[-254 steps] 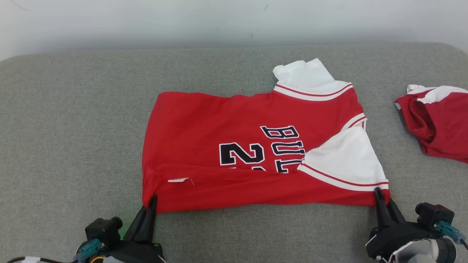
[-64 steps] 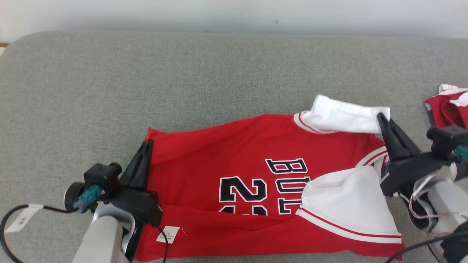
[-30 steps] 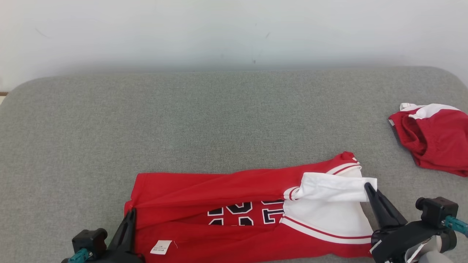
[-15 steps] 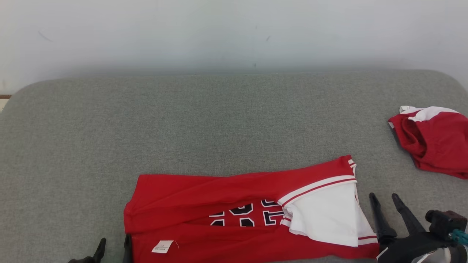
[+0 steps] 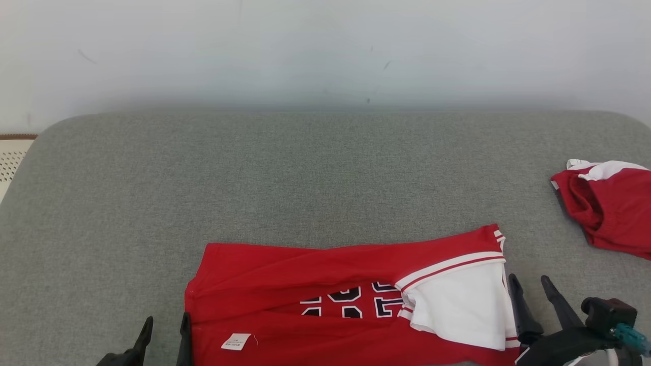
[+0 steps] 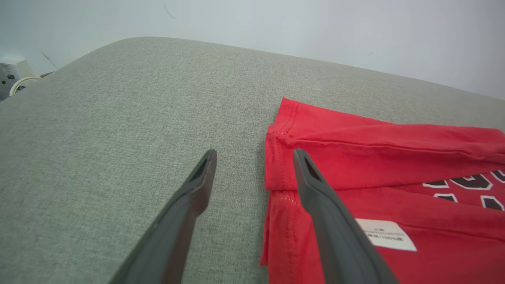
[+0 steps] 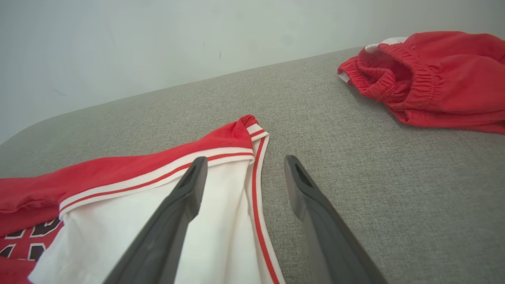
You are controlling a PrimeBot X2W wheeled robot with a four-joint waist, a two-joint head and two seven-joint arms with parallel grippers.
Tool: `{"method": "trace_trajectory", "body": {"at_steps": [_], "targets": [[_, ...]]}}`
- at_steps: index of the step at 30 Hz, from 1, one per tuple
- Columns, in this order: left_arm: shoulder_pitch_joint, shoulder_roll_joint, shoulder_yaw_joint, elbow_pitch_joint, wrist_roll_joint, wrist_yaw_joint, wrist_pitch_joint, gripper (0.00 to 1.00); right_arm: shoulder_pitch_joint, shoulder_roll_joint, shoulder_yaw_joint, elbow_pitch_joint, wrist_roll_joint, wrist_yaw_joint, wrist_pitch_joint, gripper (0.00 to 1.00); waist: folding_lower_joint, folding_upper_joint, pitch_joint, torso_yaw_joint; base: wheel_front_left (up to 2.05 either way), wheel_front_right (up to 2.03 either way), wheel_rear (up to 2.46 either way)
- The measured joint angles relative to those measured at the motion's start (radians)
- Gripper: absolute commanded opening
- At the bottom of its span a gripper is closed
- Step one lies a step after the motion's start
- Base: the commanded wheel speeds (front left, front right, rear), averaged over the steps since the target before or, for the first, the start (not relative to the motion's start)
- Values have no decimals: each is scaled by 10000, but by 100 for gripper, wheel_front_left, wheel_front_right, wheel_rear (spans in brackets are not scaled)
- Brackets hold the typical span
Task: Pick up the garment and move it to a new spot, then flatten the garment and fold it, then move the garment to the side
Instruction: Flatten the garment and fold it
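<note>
The garment (image 5: 305, 274), a red jersey with white sleeves and dark lettering, lies folded lengthwise on the grey cushion (image 5: 254, 173), near its front edge. My left gripper (image 5: 165, 335) stands open at the jersey's left edge, one finger over the red cloth (image 6: 355, 165), nothing held. My right gripper (image 5: 531, 295) is open at the jersey's right edge, beside the white sleeve (image 7: 138, 221); its fingers straddle the striped sleeve hem (image 7: 256, 189) without gripping it. A small white label (image 5: 235, 341) lies on the front fold.
A second red and white garment (image 5: 610, 208) lies bunched at the cushion's right side (image 7: 426, 79). A pale wall (image 5: 325, 51) runs behind the cushion. A perforated white object (image 5: 10, 160) sits off its left end.
Both grippers have opened and let go of the jersey's far edge, which now lies folded in toward the middle. The white sleeve dropped flat. The camera has shifted slightly.
</note>
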Motion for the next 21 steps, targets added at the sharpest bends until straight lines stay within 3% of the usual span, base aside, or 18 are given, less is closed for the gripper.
{"method": "trace_trajectory", "body": {"at_steps": [21], "targets": [[6,2,-92,-324,15,19,2,100,-733,920,-1120,2353,-1613,0,-29,100,2,0,507,1096,0,0,0]]}}
